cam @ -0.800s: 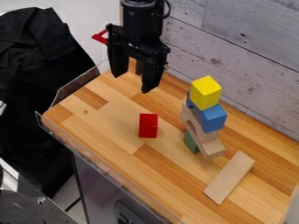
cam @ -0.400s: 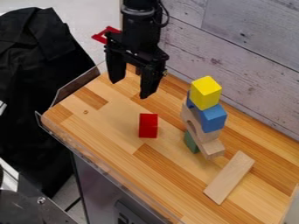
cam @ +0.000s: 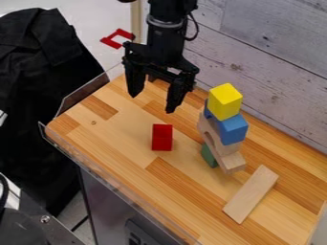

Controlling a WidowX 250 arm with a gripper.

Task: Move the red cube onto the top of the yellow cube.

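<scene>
One bright red, smooth-sided cube [cam: 162,138] stands upright below the pincer [cam: 152,104], its fingers spread apart.

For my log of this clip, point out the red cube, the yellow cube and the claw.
Red cube [cam: 162,140]: camera view, front face.
Yellow cube [cam: 223,106]: camera view, side face.
Claw [cam: 152,101]: camera view, between fingertips.

Can't see red cube's [cam: 162,142] btm or back. R of red cube, see green block [cam: 208,156] part-hid behind wood arch [cam: 209,130]; can't tell blue block's [cam: 232,130] full shape w/ yellow cube [cam: 224,102] covering part. Above red cube, see arm [cam: 167,36] cut off @ top edge. Far L, blk cloth [cam: 35,62] likewise @ L edge.
</scene>
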